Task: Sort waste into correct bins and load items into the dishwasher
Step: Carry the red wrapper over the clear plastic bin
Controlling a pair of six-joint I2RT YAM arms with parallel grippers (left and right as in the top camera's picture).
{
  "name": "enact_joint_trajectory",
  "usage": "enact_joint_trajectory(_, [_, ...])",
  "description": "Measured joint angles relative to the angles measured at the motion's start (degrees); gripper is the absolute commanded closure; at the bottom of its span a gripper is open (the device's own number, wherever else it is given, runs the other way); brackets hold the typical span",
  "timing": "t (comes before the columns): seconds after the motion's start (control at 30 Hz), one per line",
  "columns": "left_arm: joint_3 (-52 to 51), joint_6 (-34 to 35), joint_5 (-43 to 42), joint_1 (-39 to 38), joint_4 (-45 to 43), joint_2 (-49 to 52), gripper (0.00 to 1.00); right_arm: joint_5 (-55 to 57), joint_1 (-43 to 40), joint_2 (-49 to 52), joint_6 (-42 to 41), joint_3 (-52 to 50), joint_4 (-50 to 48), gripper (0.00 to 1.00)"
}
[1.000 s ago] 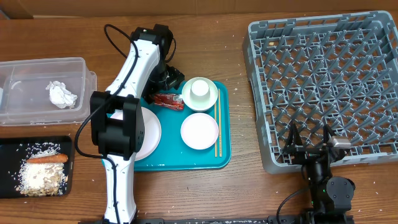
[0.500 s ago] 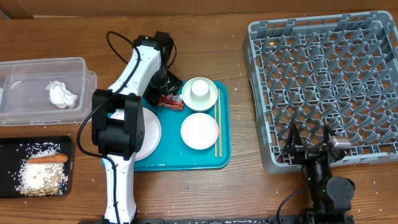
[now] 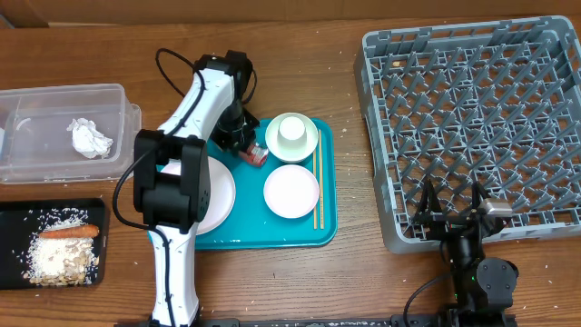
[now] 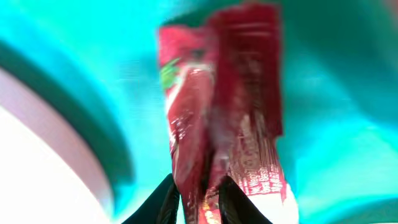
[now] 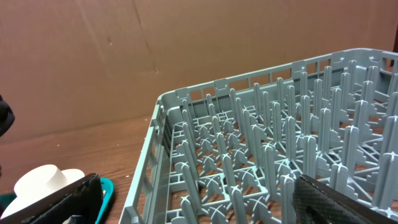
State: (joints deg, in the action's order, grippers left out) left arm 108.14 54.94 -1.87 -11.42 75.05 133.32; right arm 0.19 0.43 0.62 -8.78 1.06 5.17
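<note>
Left gripper (image 4: 198, 200): jaws clamped on the red-and-white wrapper (image 4: 217, 124), over the teal tray (image 4: 329, 87).
Right gripper (image 3: 451, 213): jaws spread wide, holding nothing, at the grey rack (image 3: 472, 109) edge.

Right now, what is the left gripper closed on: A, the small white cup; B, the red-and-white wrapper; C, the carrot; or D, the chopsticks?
B: in the left wrist view, the left gripper pinches the red-and-white wrapper between its fingers, with the teal tray behind it.
</note>
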Motion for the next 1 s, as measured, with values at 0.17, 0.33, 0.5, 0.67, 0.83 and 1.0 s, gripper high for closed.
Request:
enact_joint_trajectory(0.17, [6.3,-2.8,0.0,3.7,6.5,0.0,0.96,0.0,0.0,0.0,0.0,0.0,0.0,0.00])
enact_joint_trajectory(0.33, [18.6,-7.1,0.0,7.9,13.2,0.2,0.96,0.0,0.0,0.0,0.0,0.0,0.0,0.00])
enact_joint_trajectory(0.5, [35.6,-10.7,0.0,12.7,18.6,0.5,0.96,0.0,0.0,0.0,0.0,0.0,0.0,0.00])
enact_joint_trajectory(0.67, [43.2,-11.9,3.3,19.7,18.9,0.4,0.93,0.0,0.0,0.0,0.0,0.0,0.0,0.00])
enact_joint_trajectory(0.83, [43.2,-12.1,10.8,27.8,19.2,0.5,0.91,0.0,0.0,0.0,0.0,0.0,0.0,0.00])
enact_joint_trajectory(1.0, [43.2,-12.5,14.1,33.4,19.2,0.5,0.62,0.0,0.0,0.0,0.0,0.0,0.0,0.00])
